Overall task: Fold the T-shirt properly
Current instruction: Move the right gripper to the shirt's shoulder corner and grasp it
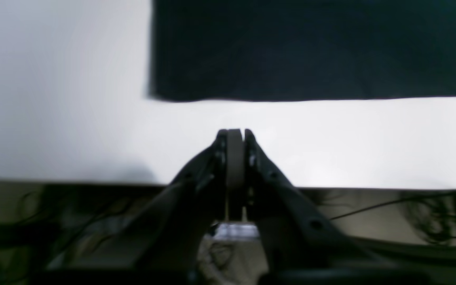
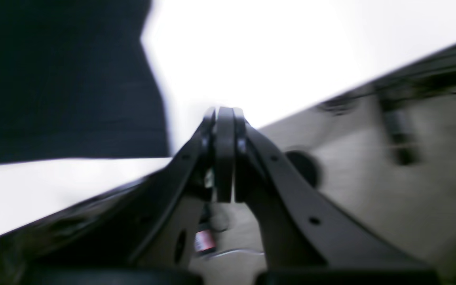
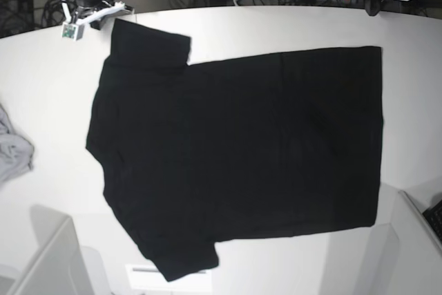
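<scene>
left pincer (image 1: 235, 132) clenched, empty, above tabletop (image 1: 331, 138) edge, short of the t-shirt (image 1: 315, 47) hem. right pincer (image 2: 225, 111) clenched, empty, at a corner. t-shirt flat mid tabletop, plain black side up. grey cloth (image 3: 12, 150) at side edge.

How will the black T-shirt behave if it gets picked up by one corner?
Probably floppy: the T-shirt lies flat and thin on the table, so it should drape and hang. It looks light for its spread. Pushed, the cloth would likely bunch into wrinkles rather than slide whole.
</scene>
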Tool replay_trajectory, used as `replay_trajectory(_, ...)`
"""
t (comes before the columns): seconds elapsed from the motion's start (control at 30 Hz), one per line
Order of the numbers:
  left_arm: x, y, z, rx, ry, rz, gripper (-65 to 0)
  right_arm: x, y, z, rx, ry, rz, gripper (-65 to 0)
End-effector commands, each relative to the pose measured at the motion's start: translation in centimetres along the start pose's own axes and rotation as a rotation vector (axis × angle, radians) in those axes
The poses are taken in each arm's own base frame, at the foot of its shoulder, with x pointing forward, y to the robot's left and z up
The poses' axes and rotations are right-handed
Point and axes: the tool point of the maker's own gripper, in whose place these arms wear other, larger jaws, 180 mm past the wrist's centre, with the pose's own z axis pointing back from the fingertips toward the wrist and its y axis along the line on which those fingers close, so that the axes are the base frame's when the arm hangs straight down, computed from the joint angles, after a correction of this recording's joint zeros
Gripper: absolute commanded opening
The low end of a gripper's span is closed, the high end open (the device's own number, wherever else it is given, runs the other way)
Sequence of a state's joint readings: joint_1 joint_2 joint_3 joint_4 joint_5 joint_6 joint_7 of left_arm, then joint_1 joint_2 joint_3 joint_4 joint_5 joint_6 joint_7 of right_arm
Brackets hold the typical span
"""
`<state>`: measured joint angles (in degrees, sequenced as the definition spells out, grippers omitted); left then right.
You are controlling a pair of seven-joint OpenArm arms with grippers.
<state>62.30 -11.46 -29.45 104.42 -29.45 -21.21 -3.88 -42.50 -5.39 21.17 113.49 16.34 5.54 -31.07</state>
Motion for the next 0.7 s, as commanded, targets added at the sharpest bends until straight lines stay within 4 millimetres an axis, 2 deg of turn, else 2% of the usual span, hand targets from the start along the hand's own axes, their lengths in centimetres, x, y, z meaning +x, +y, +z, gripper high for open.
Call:
replay_trajectory(0.0,1.2,0.5,0.3,0.007,-0.041,-0.006,-65.0,1.2,-0.1,0.3,0.030,-0.033,0.011,-65.0)
replay_trajectory(0.1,1.7,1.9,0.6,0.054,-0.057,-0.014,-65.0,2.5,1.2,0.3,0.148,-0.044,-0.042,-56.1)
replay_trajectory(0.2,1.5,2.9,0.8,0.079,-0.052,-0.018,-65.0,3.8,0.9,0.5,0.202,-0.056,-0.102,-45.0)
replay_trajectory(0.3,1.2,3.2,0.6,0.089,-0.050,-0.005,-65.0,4.5,-0.3,0.5,0.207,-0.022,-0.134,-33.2)
replay_trajectory(0.33,1.0,3.4,0.6,0.092,-0.047,-0.002,-61.9,4.5,-0.5,0.5,0.211,0.000,-0.140,-30.5)
replay_trajectory(0.37,0.7,3.6,0.6,0.097,-0.041,0.002,-55.5,4.6,-0.6,0.5,0.223,0.022,-0.154,-29.3)
replay_trajectory(0.43,0.3,3.8,0.6,0.103,-0.033,0.005,-50.4,4.8,-0.5,0.5,0.243,0.045,-0.171,-29.1)
replay_trajectory(0.53,0.5,3.5,0.2,0.097,-0.045,0.011,-50.7,5.8,-0.3,0.2,0.261,0.062,-0.161,-29.0)
replay_trajectory(0.67,0.6,3.7,0.2,0.101,-0.049,0.010,-50.7,6.2,-0.3,-0.5,0.270,0.081,-0.166,-29.0)
